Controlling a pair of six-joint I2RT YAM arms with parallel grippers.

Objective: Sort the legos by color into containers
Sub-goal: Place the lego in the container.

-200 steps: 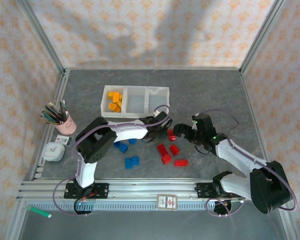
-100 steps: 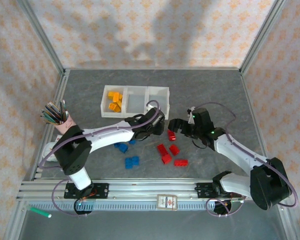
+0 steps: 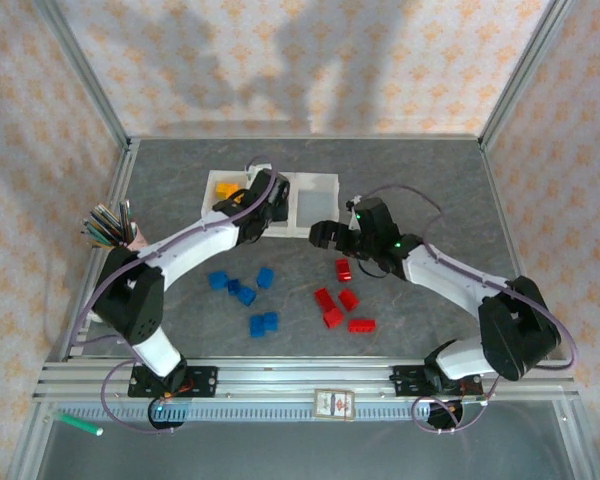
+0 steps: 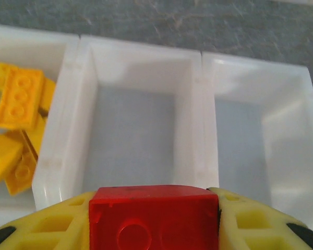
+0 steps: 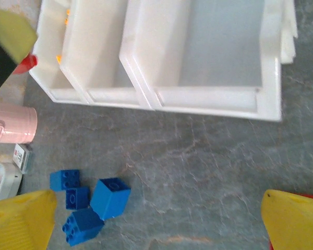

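My left gripper (image 3: pixel 264 196) is shut on a red lego (image 4: pixel 154 219), which sits between its yellow fingers (image 4: pixel 250 221) above the front wall of the middle compartment of the white containers (image 3: pixel 320 180). The left compartment holds several yellow legos (image 4: pixel 18 107); the middle (image 4: pixel 135 135) and right ones show no bricks. My right gripper (image 3: pixel 322 236) hangs open just in front of the containers (image 5: pixel 146 94), over bare table, nothing between its fingertips (image 5: pixel 21 219). Blue legos (image 3: pixel 242 293) lie at centre-left and red legos (image 3: pixel 333 318) at centre-right. A blue lego (image 5: pixel 109 197) lies left of the right gripper's gap.
A pink cup of pencils (image 3: pixel 130 245) and a small white clock (image 3: pixel 108 300) stand at the left edge. A green pen (image 3: pixel 80 424) and a card (image 3: pixel 333 403) lie by the front rail. Patterned walls close in the table.
The left arm has stretched from mid-table up to the containers, carrying the red lego. The right gripper has moved up and left toward the containers, still open.
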